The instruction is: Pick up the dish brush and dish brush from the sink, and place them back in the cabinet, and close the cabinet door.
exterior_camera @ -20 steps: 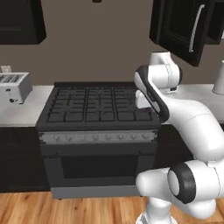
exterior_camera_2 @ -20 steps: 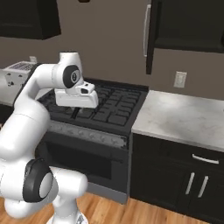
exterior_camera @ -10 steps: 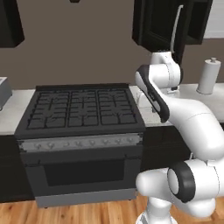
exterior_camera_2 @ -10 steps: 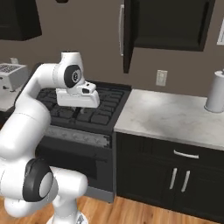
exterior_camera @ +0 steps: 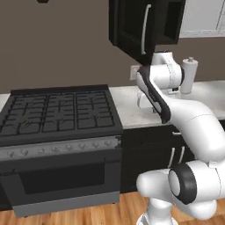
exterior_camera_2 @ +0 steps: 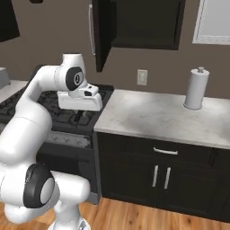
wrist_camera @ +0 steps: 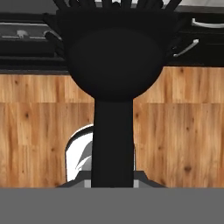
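A: What dominates the frames?

B: The stove point(exterior_camera: 57, 114) at left of the left base view, then the black cabinet point(exterior_camera: 132, 22) upper centre, its cabinet door point(exterior_camera_2: 99, 33) swung open, presumably to receive brushes.

A: And the gripper point(exterior_camera_2: 81, 117)?

B: Centre-left in the right base view, over the stove's edge, pinched on the black dish brush point(wrist_camera: 114, 65), whose handle runs up mid-frame in the hand view, head outward, likely for carrying.

A home kitchen — black gas range point(exterior_camera: 59, 115) with grates at nine o'clock, pale stone counter point(exterior_camera_2: 166, 117) over dark base cabinets point(exterior_camera_2: 161, 177) at three. Black wall cabinet point(exterior_camera_2: 139, 22) at twelve, paper-towel roll point(exterior_camera_2: 196, 88) on the counter, wall outlet point(exterior_camera_2: 142, 76) — wood-plank floor point(wrist_camera: 188, 135) below.
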Tool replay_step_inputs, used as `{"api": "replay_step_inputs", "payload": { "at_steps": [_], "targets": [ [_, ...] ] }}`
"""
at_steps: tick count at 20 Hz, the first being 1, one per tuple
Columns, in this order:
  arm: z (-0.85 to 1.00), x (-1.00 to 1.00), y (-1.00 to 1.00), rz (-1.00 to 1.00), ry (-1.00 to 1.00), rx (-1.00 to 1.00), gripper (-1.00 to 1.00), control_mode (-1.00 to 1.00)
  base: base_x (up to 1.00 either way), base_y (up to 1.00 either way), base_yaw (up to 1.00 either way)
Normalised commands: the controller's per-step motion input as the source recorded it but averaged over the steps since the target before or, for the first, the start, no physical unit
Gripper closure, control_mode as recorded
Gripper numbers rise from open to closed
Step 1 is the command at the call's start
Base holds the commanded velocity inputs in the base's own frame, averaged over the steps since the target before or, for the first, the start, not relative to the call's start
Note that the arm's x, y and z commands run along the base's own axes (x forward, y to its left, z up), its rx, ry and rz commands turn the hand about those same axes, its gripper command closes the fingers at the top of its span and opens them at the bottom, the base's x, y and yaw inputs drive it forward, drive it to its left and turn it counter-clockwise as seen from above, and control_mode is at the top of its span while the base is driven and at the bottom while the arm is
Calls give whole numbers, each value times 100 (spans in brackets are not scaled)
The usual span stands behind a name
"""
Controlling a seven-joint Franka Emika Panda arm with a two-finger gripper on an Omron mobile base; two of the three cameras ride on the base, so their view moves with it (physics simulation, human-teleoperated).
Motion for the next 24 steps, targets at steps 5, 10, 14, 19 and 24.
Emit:
{"api": "replay_step_inputs", "payload": {
  "at_steps": [5, 10, 14, 19, 24],
  "targets": [
    [0, 0, 0, 0, 0, 0, 100, 100, 3, -44, -19],
    [0, 0, 0, 0, 0, 0, 100, 100, 16, -31, -22],
    [0, 0, 0, 0, 0, 0, 100, 100, 37, -26, -10],
    [0, 0, 0, 0, 0, 0, 100, 100, 44, -34, 0],
    [0, 0, 0, 0, 0, 0, 100, 100, 42, -40, 0]
  ]
}}
